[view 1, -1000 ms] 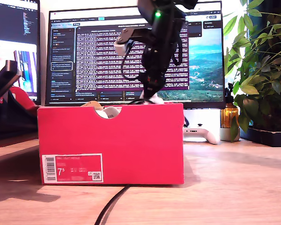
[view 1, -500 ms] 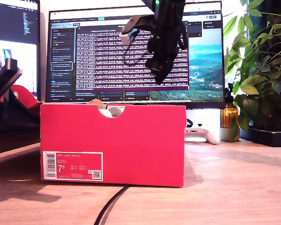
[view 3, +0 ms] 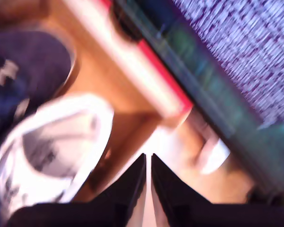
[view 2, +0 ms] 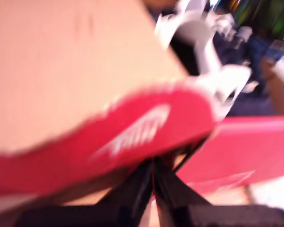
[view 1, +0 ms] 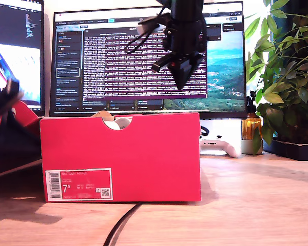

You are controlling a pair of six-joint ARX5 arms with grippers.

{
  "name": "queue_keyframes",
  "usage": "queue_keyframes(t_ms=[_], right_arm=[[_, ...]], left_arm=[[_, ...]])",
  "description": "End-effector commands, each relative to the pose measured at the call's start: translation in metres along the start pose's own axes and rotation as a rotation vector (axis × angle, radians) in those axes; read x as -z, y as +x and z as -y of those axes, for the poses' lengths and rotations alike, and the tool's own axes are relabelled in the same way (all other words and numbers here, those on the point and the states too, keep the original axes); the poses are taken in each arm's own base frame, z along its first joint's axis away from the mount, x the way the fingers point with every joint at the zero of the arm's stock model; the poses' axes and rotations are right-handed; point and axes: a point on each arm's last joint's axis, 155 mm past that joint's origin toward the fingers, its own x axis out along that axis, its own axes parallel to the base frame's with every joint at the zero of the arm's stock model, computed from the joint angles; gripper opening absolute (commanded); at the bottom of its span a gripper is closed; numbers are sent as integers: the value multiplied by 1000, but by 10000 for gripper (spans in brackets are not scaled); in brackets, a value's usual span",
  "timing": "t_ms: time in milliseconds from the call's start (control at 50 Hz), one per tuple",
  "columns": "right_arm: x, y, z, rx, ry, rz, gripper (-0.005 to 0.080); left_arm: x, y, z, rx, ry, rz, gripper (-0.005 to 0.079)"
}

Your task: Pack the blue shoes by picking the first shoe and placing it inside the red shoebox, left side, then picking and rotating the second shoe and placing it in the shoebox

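The red shoebox [view 1: 120, 156] stands on the desk [view 1: 256, 205], mid-left in the exterior view. Our second wrist view shows a blue shoe [view 3: 26, 127] lying inside it, white sole up. Our second tool [view 3: 148, 163] hangs above the box, its jaws pressed together on nothing. Our first tool [view 2: 153, 177] is likewise closed and empty, beside the red flap [view 2: 128, 135]. The suede looks soft and light; we judge the heel collar the firmest hold.

Monitor [view 1: 149, 59], plant [view 1: 287, 72], white controller [view 1: 220, 146], black cable [view 1: 120, 225].
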Motion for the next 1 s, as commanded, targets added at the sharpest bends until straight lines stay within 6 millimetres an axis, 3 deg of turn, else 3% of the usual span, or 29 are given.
queue_keyframes(t_ms=[0,260,460,580,740,980], right_arm=[[3,1,2,-13,44,-4,-11],[1,-3,12,-79,154,38,-11],[-15,-8,39,-102,288,148,-11],[-2,-3,57,-89,320,127,-11],[18,0,73,-134,373,102,-11],[28,-22,100,-100,410,118,-11]], left_arm=[[-17,-4,5,4,53,48,-20],[-12,-24,-1,-57,94,8,-20],[-35,-43,-3,-97,149,95,-20],[-50,-52,-3,-106,164,158,-20],[-58,-61,-26,-224,191,184,-20],[-72,-71,-52,-315,209,224,-20]])
